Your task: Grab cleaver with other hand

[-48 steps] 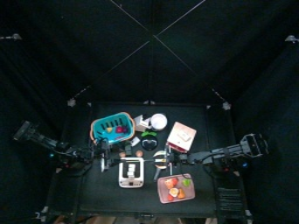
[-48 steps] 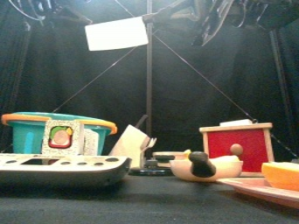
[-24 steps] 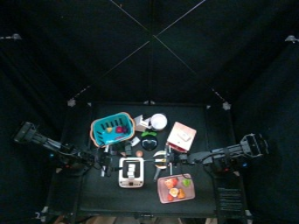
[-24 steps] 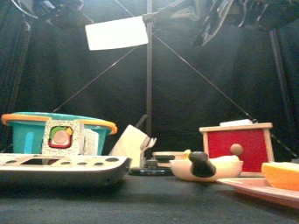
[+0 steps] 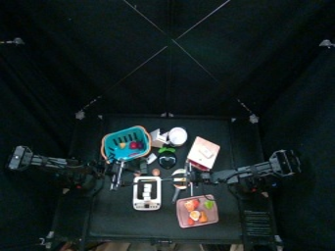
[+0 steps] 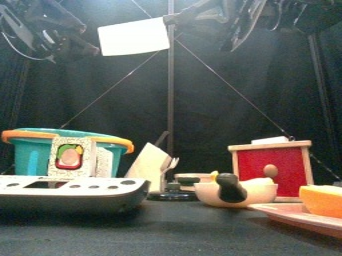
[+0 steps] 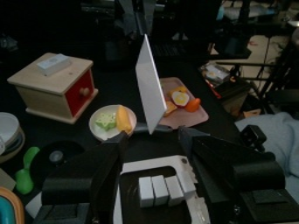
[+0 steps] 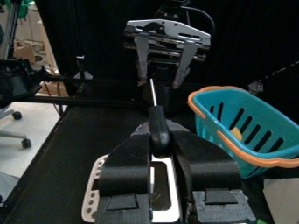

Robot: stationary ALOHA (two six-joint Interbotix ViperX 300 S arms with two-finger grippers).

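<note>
Now we see the left arm a little lower than it was a second ago, and in the front view its dark links have come into the upper left corner, where earlier there was only curtain. The left gripper has its two fingers spread wide, one on each side of the blade and, as far as we can tell, not touching it. The cleaver hangs high in the air above the table's front middle, where it was before. It has a flat white rectangular blade, which looks like a thin upright sliver edge-on from the left wrist, and a slim black handle. Below it on the table sit a teal basket with an orange rim, a white device with buttons, a red box and, at the far right, a pink plate. The right gripper is pressed onto the black handle and carries the cleaver alone, its arm in the same place as before.
</note>
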